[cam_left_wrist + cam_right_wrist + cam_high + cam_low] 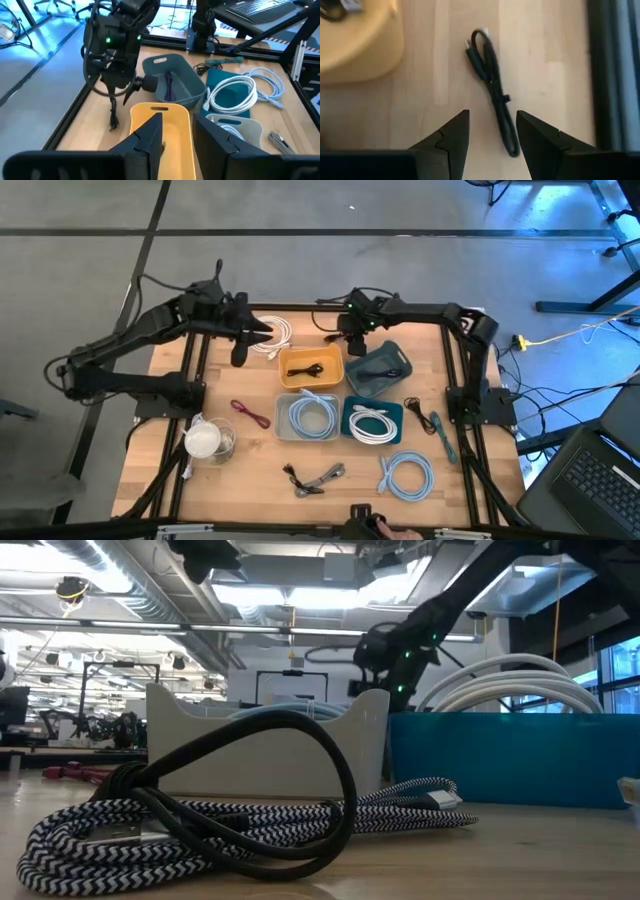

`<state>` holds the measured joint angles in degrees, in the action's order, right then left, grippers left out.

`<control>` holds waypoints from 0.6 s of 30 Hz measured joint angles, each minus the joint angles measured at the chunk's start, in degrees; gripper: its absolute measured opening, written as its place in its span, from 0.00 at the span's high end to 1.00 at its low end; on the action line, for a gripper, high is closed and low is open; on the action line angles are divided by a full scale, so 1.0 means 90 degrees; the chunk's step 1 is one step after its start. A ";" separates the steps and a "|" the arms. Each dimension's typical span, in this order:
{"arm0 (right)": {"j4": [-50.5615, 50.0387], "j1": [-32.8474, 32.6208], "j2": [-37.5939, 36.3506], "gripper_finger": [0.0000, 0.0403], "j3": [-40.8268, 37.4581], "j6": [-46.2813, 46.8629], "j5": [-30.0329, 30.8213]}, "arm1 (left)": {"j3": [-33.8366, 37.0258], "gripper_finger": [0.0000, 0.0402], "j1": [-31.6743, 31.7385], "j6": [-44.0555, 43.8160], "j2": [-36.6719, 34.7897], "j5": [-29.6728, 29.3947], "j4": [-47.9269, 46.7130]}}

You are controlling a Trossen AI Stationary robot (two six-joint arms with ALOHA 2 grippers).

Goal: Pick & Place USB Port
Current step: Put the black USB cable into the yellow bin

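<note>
At upper centre of the high view, the right gripper (490, 137), fingers spread, hovers over a black cable (492, 92), one end cut off behind a finger; the left gripper (175, 135) is slightly open near the yellow bin (172, 120).

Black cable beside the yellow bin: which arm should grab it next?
Right. The right gripper hangs open directly above the black cable, fingers straddling it. The left gripper is slightly open near the yellow bin.

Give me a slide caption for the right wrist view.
Right gripper, fingers open, hovers above a bundled black cable on the wooden table, beside the yellow bin.
</note>
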<state>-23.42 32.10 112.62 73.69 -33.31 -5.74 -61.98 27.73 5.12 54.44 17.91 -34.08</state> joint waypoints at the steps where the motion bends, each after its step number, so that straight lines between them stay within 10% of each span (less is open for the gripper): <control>1: 0.0034 0.0000 0.0086 0.59 0.0000 -0.0001 0.0002 | 0.0000 0.76 0.0000 -0.0009 -0.0028 0.0002 -0.0011; 18: 0.0813 0.0090 0.0564 0.72 0.0005 0.0006 0.0185 | 0.0002 0.76 0.0000 -0.0002 0.0045 0.0019 -0.0042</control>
<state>-16.10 32.91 117.69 73.73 -33.26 -4.08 -61.95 27.73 5.10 54.85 18.09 -34.46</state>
